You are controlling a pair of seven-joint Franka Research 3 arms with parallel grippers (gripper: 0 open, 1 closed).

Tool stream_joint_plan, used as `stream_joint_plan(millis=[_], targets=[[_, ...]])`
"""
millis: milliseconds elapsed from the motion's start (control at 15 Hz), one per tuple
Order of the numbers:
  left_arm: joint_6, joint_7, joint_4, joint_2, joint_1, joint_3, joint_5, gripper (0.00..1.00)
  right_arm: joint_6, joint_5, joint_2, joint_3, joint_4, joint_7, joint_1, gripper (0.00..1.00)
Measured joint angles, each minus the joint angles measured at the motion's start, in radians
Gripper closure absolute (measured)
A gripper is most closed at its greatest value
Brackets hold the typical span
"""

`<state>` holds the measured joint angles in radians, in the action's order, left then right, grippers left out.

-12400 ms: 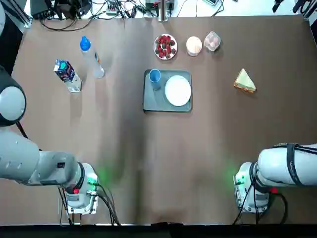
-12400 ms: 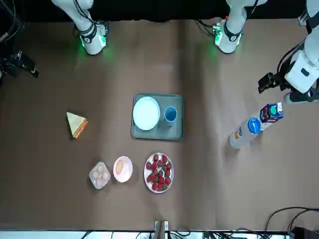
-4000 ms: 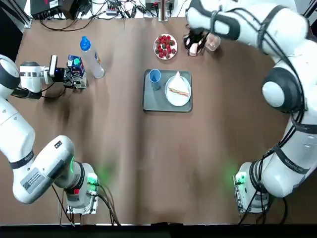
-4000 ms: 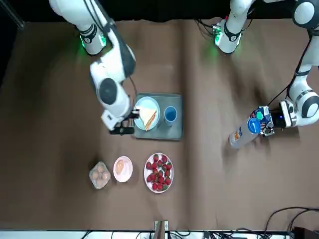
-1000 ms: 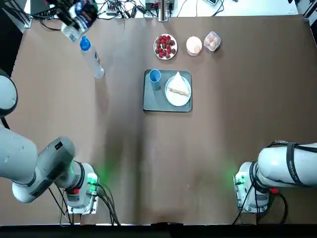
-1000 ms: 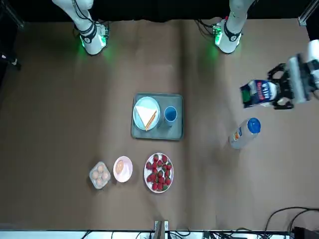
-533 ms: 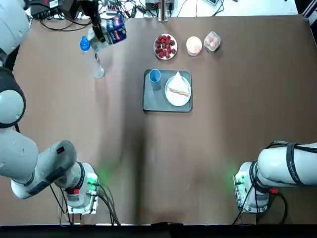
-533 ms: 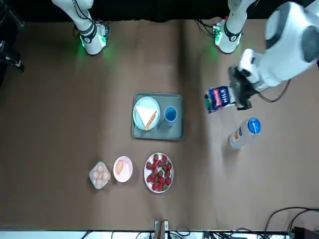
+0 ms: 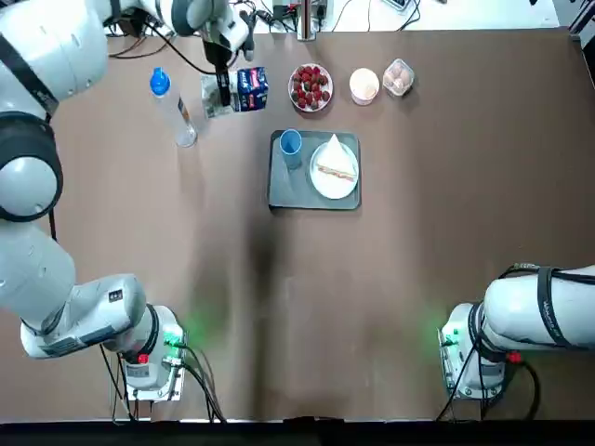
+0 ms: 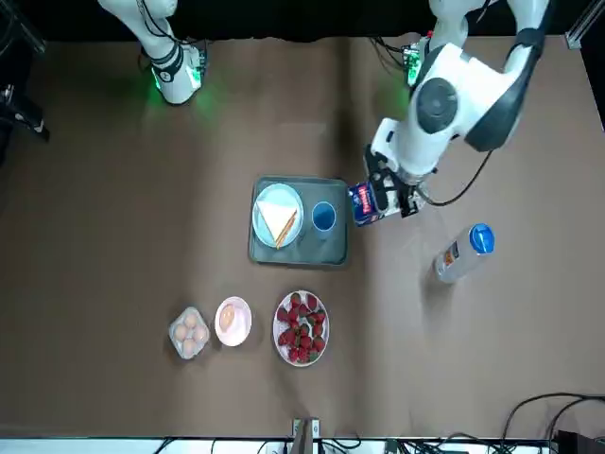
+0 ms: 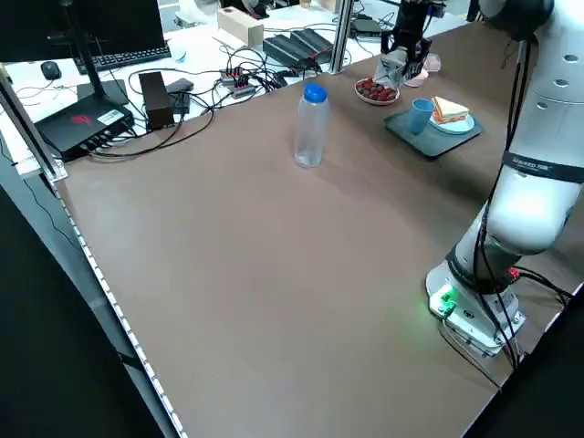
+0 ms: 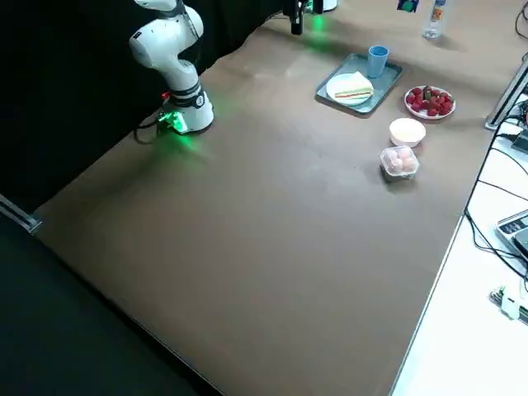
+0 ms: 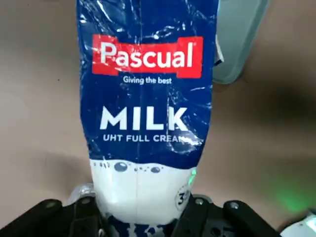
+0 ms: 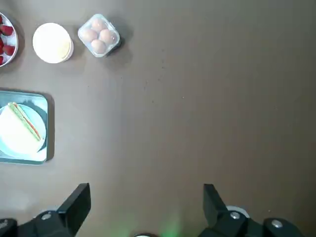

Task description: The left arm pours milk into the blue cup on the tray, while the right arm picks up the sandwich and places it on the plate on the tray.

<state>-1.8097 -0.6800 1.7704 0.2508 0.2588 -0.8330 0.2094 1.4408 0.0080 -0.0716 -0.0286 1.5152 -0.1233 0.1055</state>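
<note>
My left gripper point(image 9: 224, 92) is shut on the milk point(image 9: 247, 89), a blue and white carton held tipped in the air just off the tray's far left corner. The left wrist view shows the milk point(image 13: 147, 98) filling the space between the fingers, with a tray corner point(image 13: 239, 44) beyond it. The blue cup point(image 9: 290, 142) stands upright on the grey tray point(image 9: 284, 190), a short way from the carton point(image 10: 364, 203). The sandwich point(image 9: 336, 171) lies on the white plate point(image 9: 321, 181) beside the cup. My right gripper point(image 14: 145, 210) hangs open and empty, high over bare table.
A clear bottle with a blue cap point(image 9: 172, 107) stands left of the carton. A dish of strawberries point(image 9: 310, 86), a small white dish point(image 9: 363, 85) and a pack of eggs point(image 9: 398, 77) line the far edge behind the tray. Cables lie past the table's far edge.
My left gripper has carried the milk to the right and up, from beside the bottle to close by the tray's far left corner. The right arm has put the sandwich on the plate and drawn back.
</note>
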Motion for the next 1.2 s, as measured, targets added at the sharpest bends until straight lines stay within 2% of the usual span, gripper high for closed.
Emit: stream_joint_plan(millis=[200, 533, 1200], targets=[[-0.012, 0.102, 0.0, 0.058, -0.068, 0.0, 0.112, 0.52, 0.001, 0.0, 0.018, 0.0, 0.0, 0.0, -0.007, 0.0], [-0.017, 0.198, -0.002, 0.118, -0.162, 0.001, 0.228, 0.52, 0.002, 0.0, 0.026, 0.0, 0.0, 0.0, -0.009, 0.0], [-0.017, 0.207, -0.017, 0.169, -0.206, 0.004, 0.259, 0.51, 0.002, -0.001, 0.03, 0.0, 0.0, 0.001, -0.017, 0.0]])
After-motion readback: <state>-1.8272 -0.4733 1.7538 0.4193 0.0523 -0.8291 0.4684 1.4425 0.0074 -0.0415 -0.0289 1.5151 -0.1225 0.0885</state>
